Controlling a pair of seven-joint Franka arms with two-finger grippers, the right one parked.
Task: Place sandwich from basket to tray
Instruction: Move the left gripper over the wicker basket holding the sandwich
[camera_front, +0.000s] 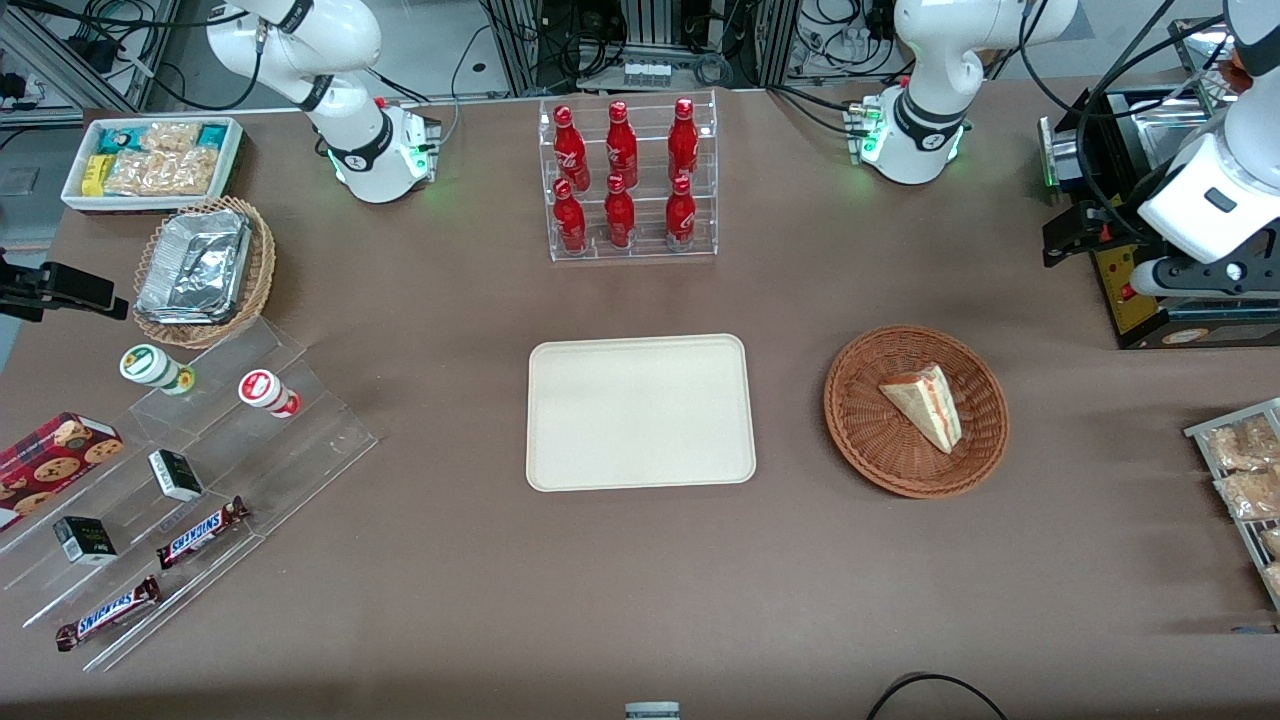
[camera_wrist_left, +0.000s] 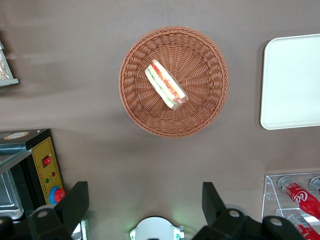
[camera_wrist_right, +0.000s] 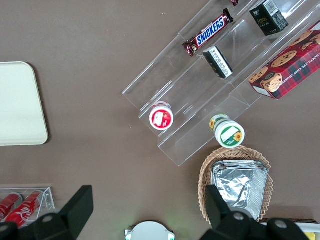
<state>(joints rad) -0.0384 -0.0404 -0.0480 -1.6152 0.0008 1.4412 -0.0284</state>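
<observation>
The sandwich, a pale bread wedge with red, orange and green filling, lies in the round reddish-brown wicker basket. The wrist view shows the sandwich in the basket from above. The flat cream tray lies beside the basket, toward the parked arm's end, with bare table between them; its corner shows in the wrist view. My left gripper is open and empty, high above the table. It hangs farther from the front camera than the basket, at the working arm's end.
A black box with a yellow panel stands near the gripper. A clear rack of red bottles stands farther from the front camera than the tray. Snack packets on a rack lie at the working arm's end.
</observation>
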